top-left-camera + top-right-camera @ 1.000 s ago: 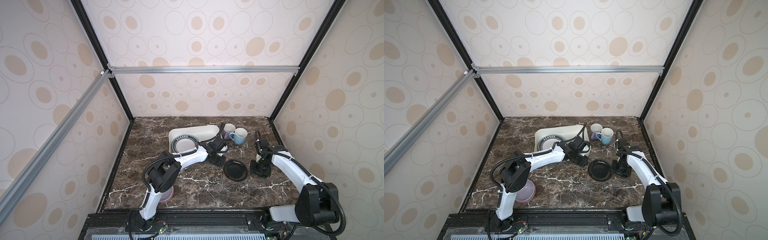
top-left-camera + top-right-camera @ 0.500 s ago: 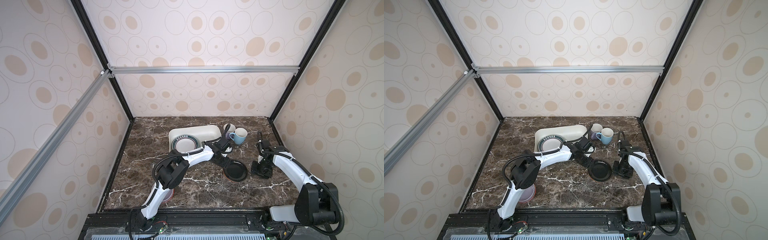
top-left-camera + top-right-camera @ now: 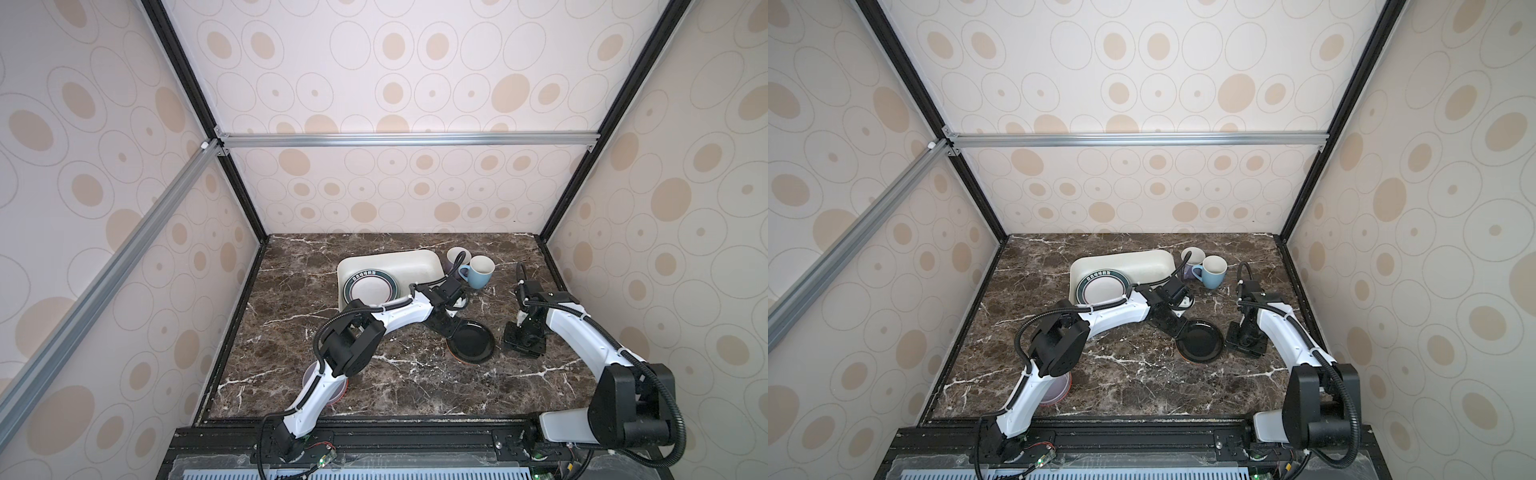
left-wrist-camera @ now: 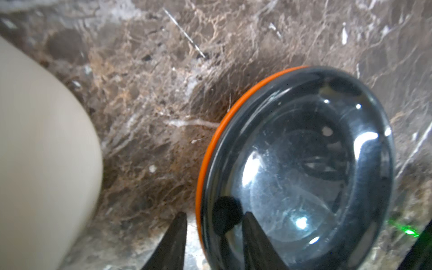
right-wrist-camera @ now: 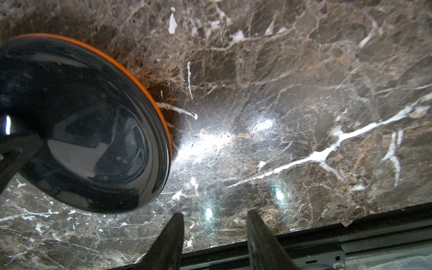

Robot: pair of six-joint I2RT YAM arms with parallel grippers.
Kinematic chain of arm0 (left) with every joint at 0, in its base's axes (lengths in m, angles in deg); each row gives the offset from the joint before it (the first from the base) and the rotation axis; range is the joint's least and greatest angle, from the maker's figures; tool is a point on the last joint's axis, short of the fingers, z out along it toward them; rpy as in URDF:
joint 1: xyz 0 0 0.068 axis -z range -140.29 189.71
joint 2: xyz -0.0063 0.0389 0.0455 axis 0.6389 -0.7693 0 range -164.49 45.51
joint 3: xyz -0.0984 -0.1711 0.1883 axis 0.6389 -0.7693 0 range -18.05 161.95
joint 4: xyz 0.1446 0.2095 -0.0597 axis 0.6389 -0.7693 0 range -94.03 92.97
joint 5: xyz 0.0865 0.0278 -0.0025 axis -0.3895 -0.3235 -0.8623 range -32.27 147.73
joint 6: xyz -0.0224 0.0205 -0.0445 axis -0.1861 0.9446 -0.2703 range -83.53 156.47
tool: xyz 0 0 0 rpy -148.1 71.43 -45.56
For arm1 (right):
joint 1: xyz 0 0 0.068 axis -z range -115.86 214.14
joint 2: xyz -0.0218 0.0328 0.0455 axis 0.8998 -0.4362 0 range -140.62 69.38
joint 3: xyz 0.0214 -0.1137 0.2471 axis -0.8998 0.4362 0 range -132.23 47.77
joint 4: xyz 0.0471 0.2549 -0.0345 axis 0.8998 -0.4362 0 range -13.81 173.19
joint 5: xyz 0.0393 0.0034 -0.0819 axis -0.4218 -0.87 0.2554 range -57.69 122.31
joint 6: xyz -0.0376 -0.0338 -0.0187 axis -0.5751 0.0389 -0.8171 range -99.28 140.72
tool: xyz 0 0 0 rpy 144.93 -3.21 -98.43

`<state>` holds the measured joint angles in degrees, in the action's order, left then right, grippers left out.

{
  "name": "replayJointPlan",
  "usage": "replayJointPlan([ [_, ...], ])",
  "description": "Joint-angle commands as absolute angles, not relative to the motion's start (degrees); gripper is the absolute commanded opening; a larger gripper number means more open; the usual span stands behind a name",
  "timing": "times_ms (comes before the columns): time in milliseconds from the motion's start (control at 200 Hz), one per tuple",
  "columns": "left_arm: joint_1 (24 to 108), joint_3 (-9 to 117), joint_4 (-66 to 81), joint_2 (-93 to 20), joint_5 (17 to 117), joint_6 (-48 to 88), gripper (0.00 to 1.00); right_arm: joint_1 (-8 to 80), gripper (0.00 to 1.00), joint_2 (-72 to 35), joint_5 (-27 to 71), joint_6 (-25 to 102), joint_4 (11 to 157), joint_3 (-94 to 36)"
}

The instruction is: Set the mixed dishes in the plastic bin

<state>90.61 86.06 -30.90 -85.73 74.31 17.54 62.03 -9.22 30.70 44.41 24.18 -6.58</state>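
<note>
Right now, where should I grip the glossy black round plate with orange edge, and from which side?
Probably its upturned rim nearest the left end effector, from above: the glossy black round plate lies face up on the marble table, so only the lip fits between fingers.

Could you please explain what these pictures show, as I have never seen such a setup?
Two white robot arms, each ending in a two-fingered gripper, work on a marble table. The two wide pictures look down from overhead; the close-ups come from wrist cameras. An off-white bin holds a dark-rimmed plate; a blue mug and a lavender mug stand beside it. The left gripper straddles the rim of a black plate with an orange edge; a firm grip is unclear. The right gripper is open and empty.
</note>
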Motion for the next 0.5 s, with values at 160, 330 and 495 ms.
replayJointPlan([
  [160, 90.47, 87.77, -33.62, -85.68, 72.9, 18.49, 0.18, 62.63, 0.47, -9.1, 31.08, 43.62, 21.92, -7.69],
  [330, 90.45, 89.91, -37.32, -84.64, 70.87, 19.52, 0.11, 62.64, 0.47, -9.26, 30.77, 43.75, 22.27, -7.45],
  [495, 90.51, 90.05, -38.42, -83.18, 70.05, 19.53, 0.05, 62.66, 0.46, -10.17, 29.99, 43.93, 23.31, -7.65],
])
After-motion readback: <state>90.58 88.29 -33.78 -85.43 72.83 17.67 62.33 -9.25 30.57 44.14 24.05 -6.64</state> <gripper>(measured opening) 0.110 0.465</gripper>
